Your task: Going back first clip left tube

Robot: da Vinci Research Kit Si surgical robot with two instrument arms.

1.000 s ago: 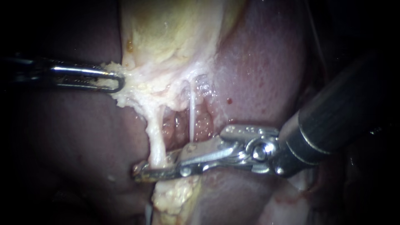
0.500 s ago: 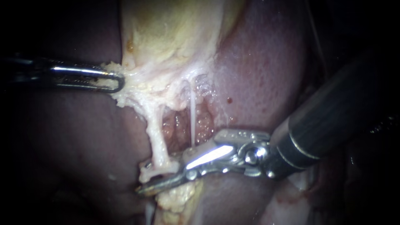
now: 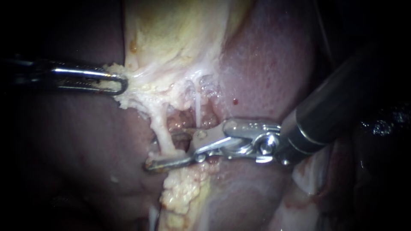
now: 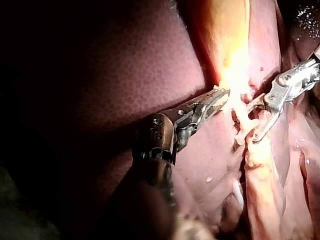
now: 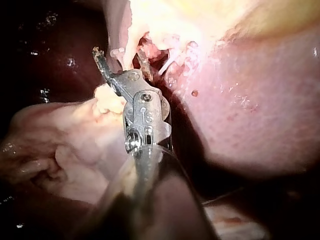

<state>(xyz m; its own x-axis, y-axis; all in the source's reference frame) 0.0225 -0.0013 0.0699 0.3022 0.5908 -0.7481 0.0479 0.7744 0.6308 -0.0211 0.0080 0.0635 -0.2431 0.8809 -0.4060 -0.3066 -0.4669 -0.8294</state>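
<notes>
1. The slender silver left instrument (image 3: pixel 115 83) has a shaft that fades into blackness at the endoscope view's edge. Its under jaw is buried beneath the pale fatty tissue (image 3: pixel 128 97) it clamps.
2. The dark-shafted right instrument (image 3: pixel 171 149) runs off the upper right corner.
3. Where its lower jaw crosses the pale, stringy left tube (image 3: pixel 160 128), I can't make out any clip; it's too small.
4. In the left wrist view, glare washes out the left instrument's jaw tips.

I can read a letter S and an arrow-like mark on the right instrument's wrist here.
</notes>
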